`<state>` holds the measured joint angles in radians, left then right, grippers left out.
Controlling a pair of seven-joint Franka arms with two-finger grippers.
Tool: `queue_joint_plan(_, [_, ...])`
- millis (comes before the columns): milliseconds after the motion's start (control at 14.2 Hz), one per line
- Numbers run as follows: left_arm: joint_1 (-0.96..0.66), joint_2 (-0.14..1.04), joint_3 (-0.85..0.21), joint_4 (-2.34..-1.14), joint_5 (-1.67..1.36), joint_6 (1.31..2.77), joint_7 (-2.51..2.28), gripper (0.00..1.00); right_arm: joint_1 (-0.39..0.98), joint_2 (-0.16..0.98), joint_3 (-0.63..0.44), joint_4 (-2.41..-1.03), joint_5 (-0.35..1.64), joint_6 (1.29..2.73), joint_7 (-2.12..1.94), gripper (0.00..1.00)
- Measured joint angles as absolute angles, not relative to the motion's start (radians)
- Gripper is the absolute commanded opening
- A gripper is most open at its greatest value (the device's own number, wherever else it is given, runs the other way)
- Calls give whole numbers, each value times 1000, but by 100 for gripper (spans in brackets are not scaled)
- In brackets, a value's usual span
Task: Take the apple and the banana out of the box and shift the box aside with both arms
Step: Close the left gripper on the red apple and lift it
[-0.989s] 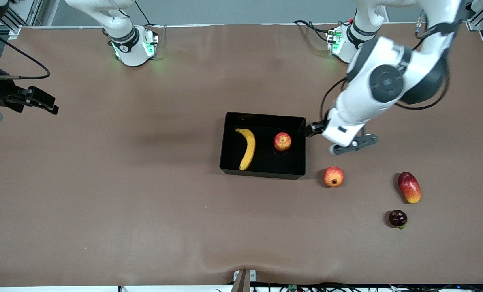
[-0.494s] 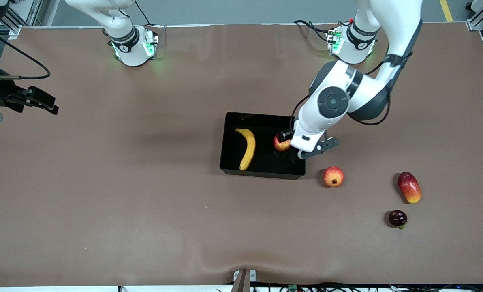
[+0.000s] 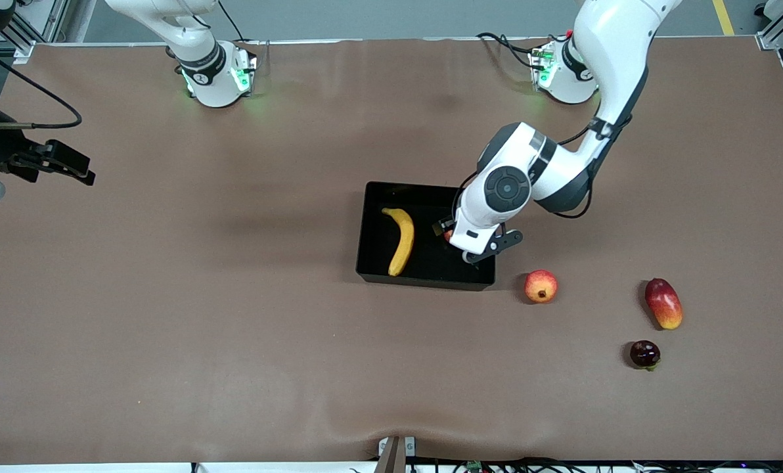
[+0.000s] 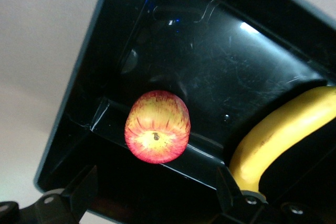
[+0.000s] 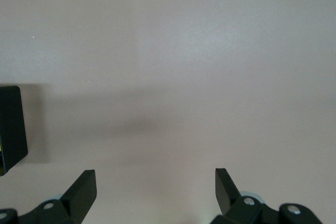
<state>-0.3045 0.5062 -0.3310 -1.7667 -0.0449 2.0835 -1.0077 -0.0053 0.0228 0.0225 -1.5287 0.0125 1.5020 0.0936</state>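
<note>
The left hand hangs over the box, at the end of it toward the left arm, and the apple sits directly ahead of it, centred in the gap between the two fingers, which stand wide apart with nothing between them. In the front view the left arm's wrist covers nearly all of the apple, so only a sliver of red shows at its edge. The move to come turns on this alignment: as I judge it, the hand needs a straight descent until the fingers flank the fruit, with little sideways correction, though the box wall close by the apple leaves less room for the finger on that side. The apple is small and round, red streaked with yellow, its pale stem dimple turned toward the wrist camera; being round, it offers no preferred axis for a grip. The banana lies in the same box, toward the right arm's end of it, plain yellow, its long curve running from farther to nearer the front camera. The right hand waits over bare surface well apart from the box, fingers spread and empty; the left arm is plainly the nearer for the apple
</note>
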Motion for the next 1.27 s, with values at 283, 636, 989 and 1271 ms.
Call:
queue_joint_plan(283, [-310,551,-331,-1768,25,2112,-1069,100,-5,23,23,-1529,12,1502,94,100])
queue_joint_plan(636, [-315,611,-331,-1768,30,2176,-1086,76,-5,23,23,-1529,12,1502,94,100])
queue_joint_plan(989, [-315,622,-331,-1765,30,2182,-1088,0,-5,23,23,-1529,12,1502,94,100])
queue_joint_plan(1271, [-313,602,-328,-1747,101,2168,-1105,0,-5,23,23,-1529,12,1502,94,100])
